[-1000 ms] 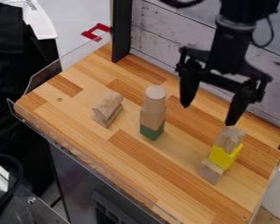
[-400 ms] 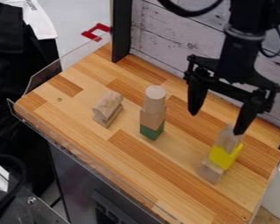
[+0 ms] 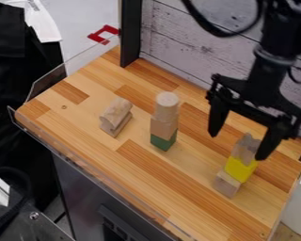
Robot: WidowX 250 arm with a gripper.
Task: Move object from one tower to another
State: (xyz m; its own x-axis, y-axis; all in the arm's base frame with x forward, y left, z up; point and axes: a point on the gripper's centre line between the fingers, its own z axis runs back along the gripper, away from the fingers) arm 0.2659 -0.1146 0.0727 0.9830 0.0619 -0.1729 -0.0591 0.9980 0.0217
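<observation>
Cylinder [image 3: 167, 104] stands long axis vert., block [image 3: 245, 148] atop yellow pc. [image 3: 239, 169] prob. likewise; tool [image 3: 238, 147] spread apart.

**Bright yellow and deep green among the wood tones**

The surface [image 3: 84, 117] has a patchwork of pale honey and orange-brown strips. The lower block [image 3: 163, 142] of one tower is green, the middle block [image 3: 163, 128] is tan, the cylinder [image 3: 167, 106] is light beige. In the other tower, one block [image 3: 240, 169] is bright yellow. The hand [image 3: 237, 148] is black.
</observation>
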